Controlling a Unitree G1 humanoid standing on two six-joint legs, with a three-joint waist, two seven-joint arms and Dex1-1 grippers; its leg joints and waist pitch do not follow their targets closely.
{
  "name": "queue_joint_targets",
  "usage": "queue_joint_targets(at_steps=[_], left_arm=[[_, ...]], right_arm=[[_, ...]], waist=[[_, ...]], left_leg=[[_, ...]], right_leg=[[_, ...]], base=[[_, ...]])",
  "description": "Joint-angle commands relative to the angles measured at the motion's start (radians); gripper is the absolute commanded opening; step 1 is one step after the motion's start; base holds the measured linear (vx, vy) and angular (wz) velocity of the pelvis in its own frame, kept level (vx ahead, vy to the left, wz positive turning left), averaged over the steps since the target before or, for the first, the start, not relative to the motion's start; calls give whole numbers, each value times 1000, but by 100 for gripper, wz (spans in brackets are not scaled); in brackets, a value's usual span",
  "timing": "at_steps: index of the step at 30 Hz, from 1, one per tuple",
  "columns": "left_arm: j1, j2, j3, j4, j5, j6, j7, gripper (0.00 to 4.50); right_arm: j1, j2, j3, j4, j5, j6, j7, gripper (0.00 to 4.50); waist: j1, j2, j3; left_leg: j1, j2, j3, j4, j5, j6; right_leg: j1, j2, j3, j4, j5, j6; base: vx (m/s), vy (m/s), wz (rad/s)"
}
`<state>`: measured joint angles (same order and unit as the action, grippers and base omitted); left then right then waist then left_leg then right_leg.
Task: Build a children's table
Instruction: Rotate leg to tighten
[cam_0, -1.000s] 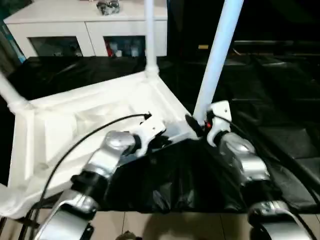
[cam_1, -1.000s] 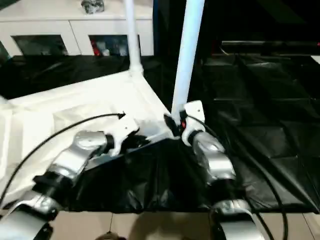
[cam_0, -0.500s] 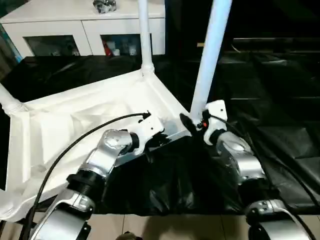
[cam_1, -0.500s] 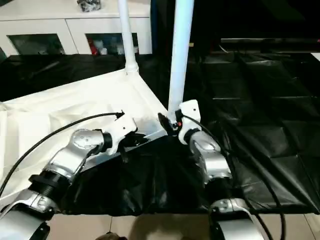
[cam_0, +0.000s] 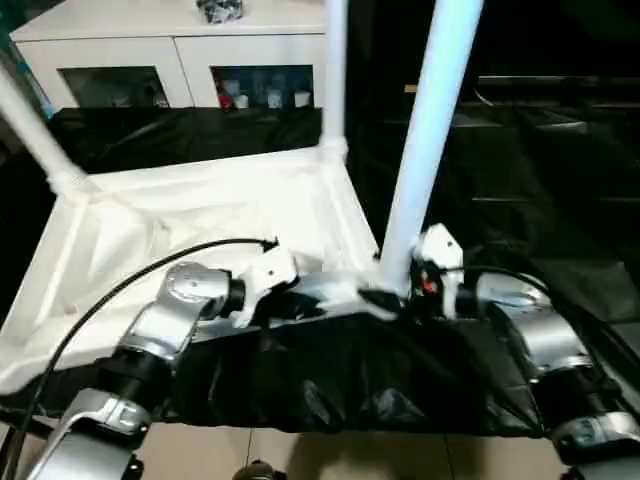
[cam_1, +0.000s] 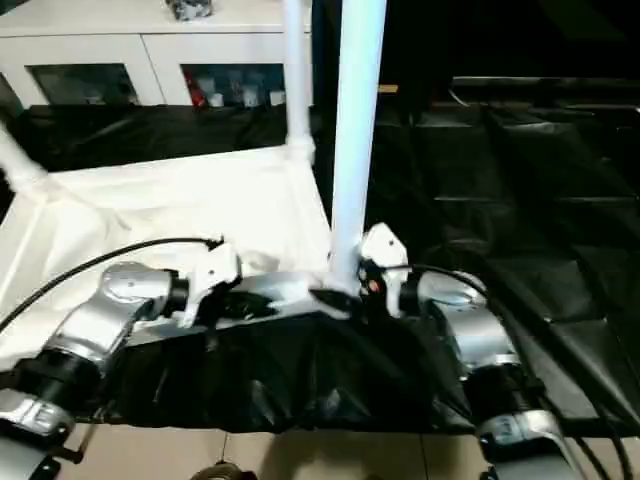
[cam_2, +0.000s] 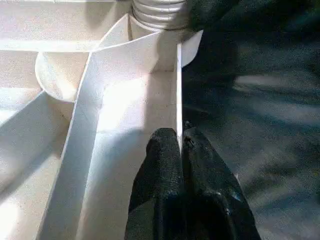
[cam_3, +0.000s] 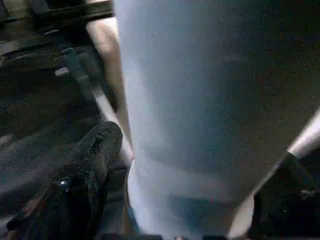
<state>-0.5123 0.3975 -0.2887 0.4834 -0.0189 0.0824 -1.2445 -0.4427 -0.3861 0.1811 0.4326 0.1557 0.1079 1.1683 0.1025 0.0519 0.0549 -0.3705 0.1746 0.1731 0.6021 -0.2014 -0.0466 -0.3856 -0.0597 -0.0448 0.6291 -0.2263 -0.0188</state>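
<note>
White plastic is seen across the head views: the tabletop (cam_0: 200, 215) lies upside down on a black sheet (cam_0: 530, 190), ribbed underside facing up. Three legs are seen standing in its corner sockets: a far-left leg (cam_0: 35, 130), a far leg (cam_0: 335, 70), and the near-right leg (cam_0: 425, 150), which rises just in front of the right gripper (cam_0: 385, 298). The left gripper (cam_0: 290, 300) is placed at the tabletop's near edge, to the left of that leg. A white cabinet (cam_0: 170, 50) with glass doors is seen behind.

From the left wrist, the left gripper (cam_2: 181, 145) is shown pinched tight on the thin upright rim of the tabletop (cam_2: 125, 100), one finger on each side of the wall. The ribbed base of the near-right leg (cam_2: 157, 12) is seated in the round socket further along that rim.

From the right wrist, the near-right leg (cam_3: 200, 90) is seen close up between the two black fingers (cam_3: 95, 150) of the right gripper (cam_3: 195, 200), which are closed around its lower end, one on either side.
</note>
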Motion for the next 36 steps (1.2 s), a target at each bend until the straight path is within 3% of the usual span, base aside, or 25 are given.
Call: queue_joint_targets(at_steps=[1, 5, 9, 13, 14, 15, 16, 18, 20, 23, 27, 29, 32, 33, 34, 35, 36], left_arm=[[-15, -8, -1, -49, -35, -21, -16, 0], [-21, 19, 5, -28, -27, -40, -39, 0], [-21, 22, 10, -22, -28, -41, -44, 0], [-20, 17, 10, -17, -32, -39, -41, 0], [-20, 15, 10, -17, -32, -38, -40, 0], [-20, 14, 11, -17, -33, -38, -39, 0], [-23, 3, 16, -11, -34, -36, -27, 0], [-31, -23, 25, -1, -34, -29, 13, 0], [-42, -50, 33, 7, -27, -16, 62, 0], [-73, -105, 21, 44, 29, 15, 188, 0], [-107, -204, 29, 77, 57, 70, 347, 0], [-121, -252, 16, 102, 85, 67, 416, 0], [-125, -268, 11, 114, 98, 58, 439, 0], [-126, -278, 13, 117, 101, 49, 448, 0], [-126, -279, 13, 117, 102, 47, 448, 0], [-124, -280, 13, 115, 101, 45, 445, 0], [-123, -281, 12, 115, 107, 41, 448, 0]], right_arm=[[17, 14, 93, -30, 5, 27, 96, 336], [21, -14, 137, -53, -7, 40, 165, 309], [25, -14, 145, -58, -9, 41, 173, 285], [47, -8, 151, -75, -17, 46, 163, 272], [49, -7, 151, -78, -16, 48, 161, 272], [50, -7, 150, -80, -15, 50, 159, 271], [60, 0, 144, -85, -15, 51, 139, 270], [77, 20, 123, -82, -19, 50, 77, 270], [87, 45, 100, -67, -32, 47, -3, 269], [79, 131, 34, 9, -63, 55, -236, 269], [49, 259, -50, 102, -64, 82, -508, 268], [10, 334, -86, 153, -70, 90, -664, 268], [-13, 369, -101, 179, -67, 91, -720, 268], [-27, 391, -101, 192, -74, 71, -732, 268], [-29, 395, -100, 194, -76, 66, -733, 268], [-34, 400, -96, 198, -83, 56, -735, 303], [-41, 409, -102, 206, -89, 45, -740, 303]], waist=[[1, -18, -60], [6, -19, -57], [7, -22, -56], [7, -13, -53], [7, -16, -54], [8, -9, -54], [7, -12, -54], [8, -5, -56], [7, -8, -52], [-2, -13, -44], [-21, -11, -37], [-24, -10, -39], [-25, -11, -40], [-24, -6, -41], [-25, -8, -42], [-25, -5, -44], [-25, -6, -44]], left_leg=[[6, 62, -16, -68, -105, 101], [9, 63, -17, -70, -105, 94], [8, 62, -16, -71, -108, 84], [9, 62, -18, -72, -116, 78], [9, 62, -17, -73, -114, 77], [9, 62, -19, -73, -115, 76], [10, 62, -18, -74, -116, 76], [11, 63, -19, -73, -125, 68], [12, 62, -19, -77, -154, 58], [20, 60, -22, -89, -232, 11], [26, 57, -30, -96, -298, -30], [24, 58, -28, -98, -279, -21], [21, 55, -28, -98, -269, -18], [22, 56, -27, -97, -266, -14], [17, 55, -27, -98, -253, -11], [16, 56, -27, -98, -239, -6], [16, 56, -26, -97, -235, -4]], right_leg=[[41, -90, 46, -70, -40, -257], [38, -91, 47, -72, -66, -249], [39, -91, 48, -72, -68, -249], [38, -91, 48, -75, -78, -245], [39, -90, 48, -75, -67, -246], [39, -90, 47, -74, -63, -248], [39, -88, 47, -75, -58, -248], [40, -90, 47, -74, -43, -254], [40, -92, 47, -81, -83, -251], [36, -96, 50, -100, -277, -215], [27, -99, 51, -115, -437, -170], [24, -97, 55, -119, -406, -153], [26, -96, 55, -117, -372, -153], [25, -96, 56, -116, -354, -154], [28, -96, 56, -113, -325, -158], [31, -94, 55, -109, -291, -162], [30, -94, 55, -108, -274, -166]], base=[[0, 0, 0], [0, 0, 0], [0, 0, 0], [0, 0, 0], [0, 0, 0], [0, 0, 0], [0, 0, 0], [0, 0, 0], [0, 0, 0], [0, 0, 0], [0, 0, 0], [0, 0, 0], [0, 0, 0], [0, 0, 0], [0, 0, 0], [0, 0, 0], [0, 0, 0]])
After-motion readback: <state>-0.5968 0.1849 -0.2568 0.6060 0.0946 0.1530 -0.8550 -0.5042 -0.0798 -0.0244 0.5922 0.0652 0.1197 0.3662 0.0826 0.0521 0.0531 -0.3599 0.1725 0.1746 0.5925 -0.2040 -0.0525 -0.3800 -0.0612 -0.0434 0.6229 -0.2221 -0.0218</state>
